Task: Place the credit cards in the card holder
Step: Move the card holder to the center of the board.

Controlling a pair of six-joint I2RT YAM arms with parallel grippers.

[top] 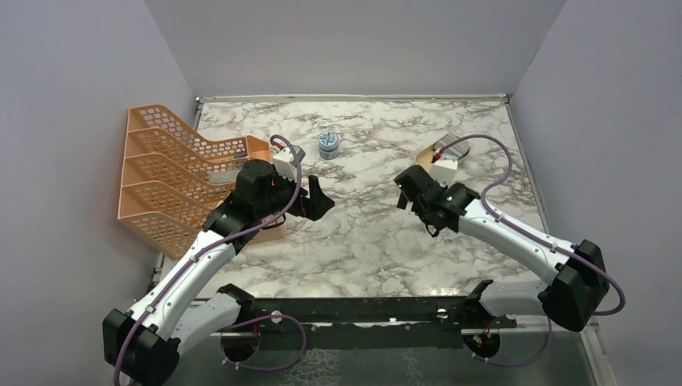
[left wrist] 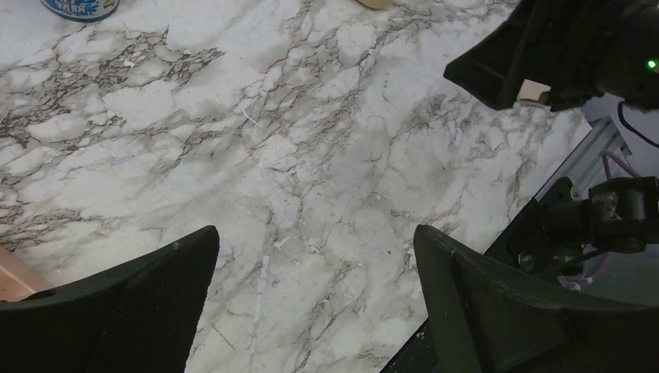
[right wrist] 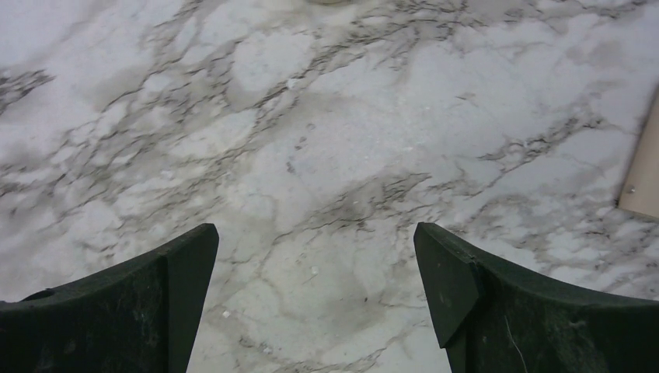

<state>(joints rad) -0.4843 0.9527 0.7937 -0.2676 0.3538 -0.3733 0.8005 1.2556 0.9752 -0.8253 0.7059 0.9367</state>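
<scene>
A stack of grey cards shows in the top view. A tan open box with the cards in it lies at the back right, mostly hidden behind my right wrist. A tan corner with a small stud shows at the right edge of the right wrist view [right wrist: 642, 177]. My left gripper [top: 318, 201] is open and empty over bare marble [left wrist: 315, 237] near the table's middle. My right gripper [top: 408, 186] is open and empty, just in front of the tan thing, over bare marble [right wrist: 315, 233].
An orange mesh file rack [top: 165, 181] stands at the left edge, beside my left arm. A small blue and white round tin [top: 328, 144] sits at the back middle, also in the left wrist view [left wrist: 79, 7]. Grey walls close in the table.
</scene>
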